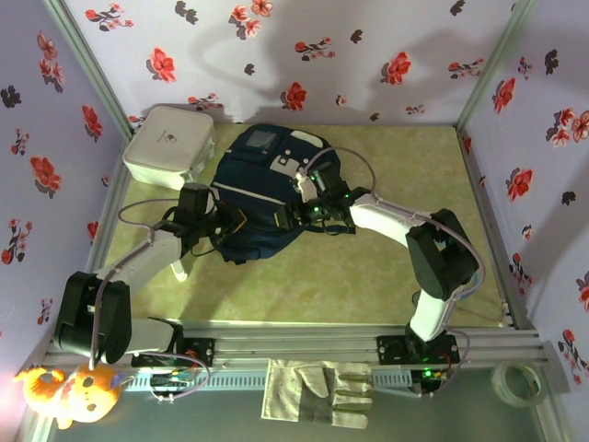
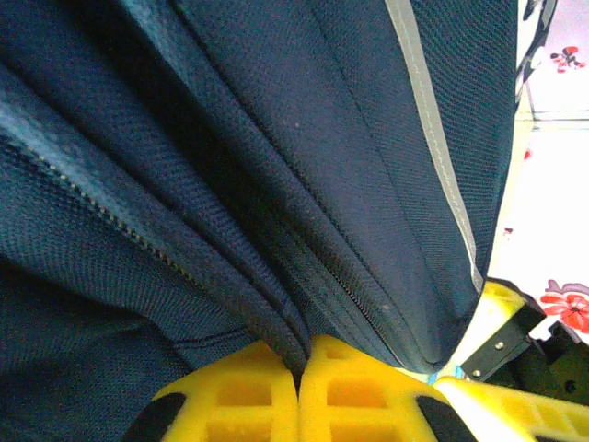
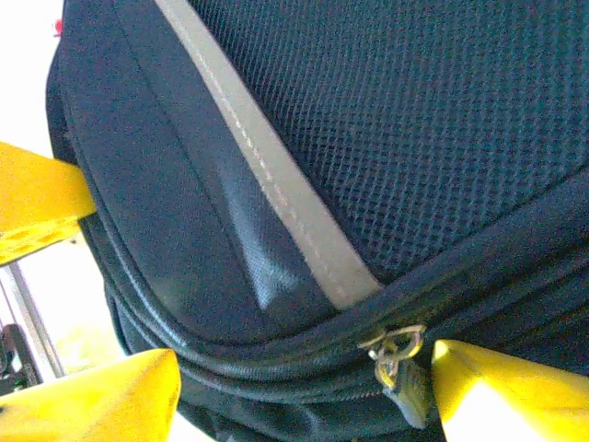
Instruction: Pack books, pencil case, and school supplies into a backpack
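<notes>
The navy backpack point(image 1: 262, 198) lies upper middle of the frame on the surface point(image 1: 368, 276). The left claw point(image 2: 299, 359) is pinched shut on a fabric fold, probably to steady it. The right claw point(image 3: 304, 391) stands open astride the zipper pull point(image 3: 398, 361), seemingly ready to work it.

Flower-papered booth around a green tabletop.
Pale lilac wallpapered walls point(image 1: 276, 55) printed with red and dark blossoms close three sides, joined by silver aluminium corner posts point(image 1: 89, 69). The mottled yellow-green table mat point(image 1: 368, 276) is evenly lit, and soft shadows cross the back wall.
</notes>
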